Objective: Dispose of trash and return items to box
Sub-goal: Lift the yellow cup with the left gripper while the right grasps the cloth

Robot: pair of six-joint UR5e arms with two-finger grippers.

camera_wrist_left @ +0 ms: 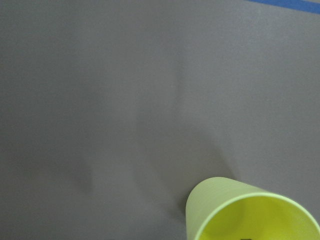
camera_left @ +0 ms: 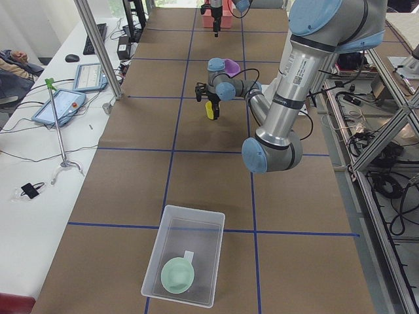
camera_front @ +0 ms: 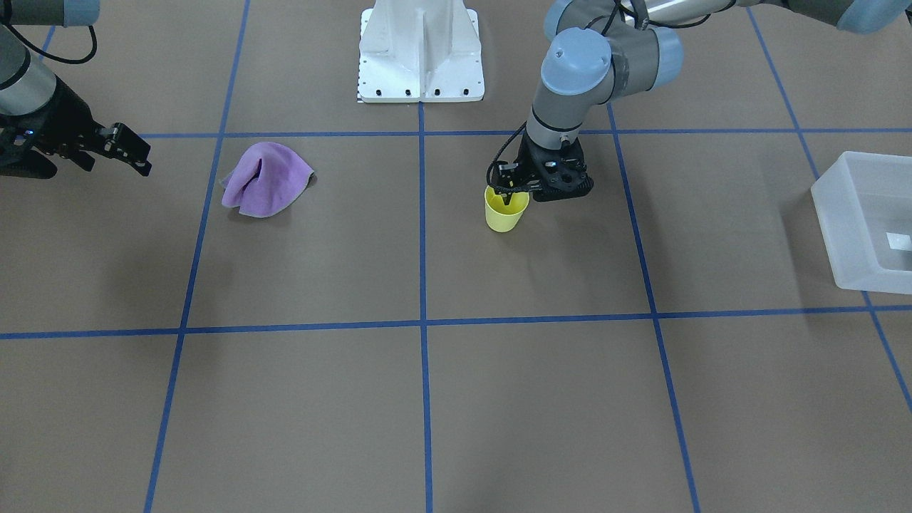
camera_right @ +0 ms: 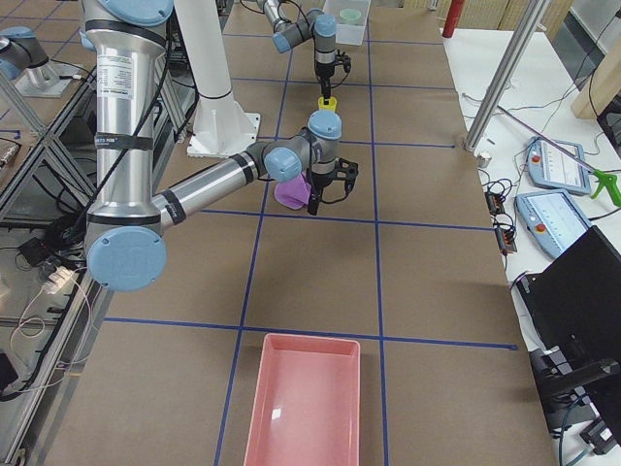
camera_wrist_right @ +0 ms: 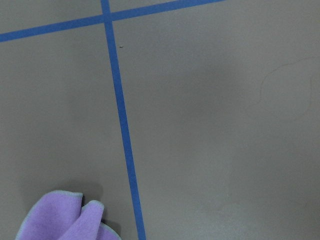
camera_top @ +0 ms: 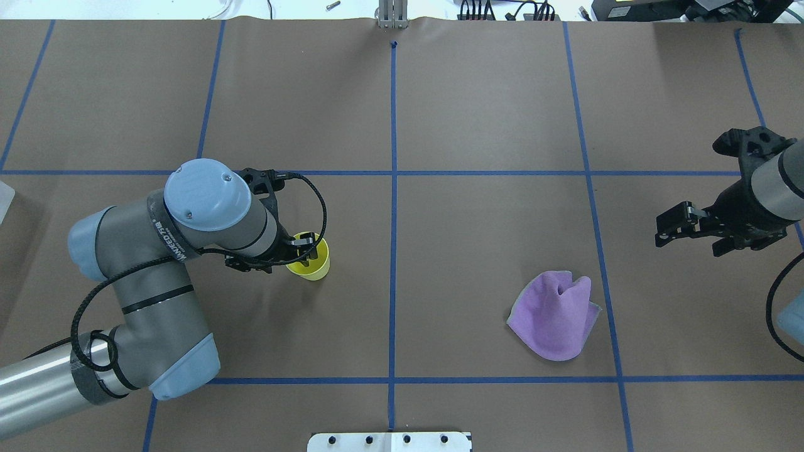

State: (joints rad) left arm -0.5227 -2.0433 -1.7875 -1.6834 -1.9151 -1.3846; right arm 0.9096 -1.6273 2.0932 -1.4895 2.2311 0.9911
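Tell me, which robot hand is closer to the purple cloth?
Right. The right gripper hangs near the purple cloth; the left gripper is far off at the yellow cup.

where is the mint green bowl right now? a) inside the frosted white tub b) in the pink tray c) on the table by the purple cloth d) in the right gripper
a: the exterior left view shows the mint-green bowl lying on the floor of the frosted white tub.

Brown paper-covered table (camera_front: 541, 399), blue tape grid (camera_front: 422, 249); white side desk (camera_left: 26, 216)
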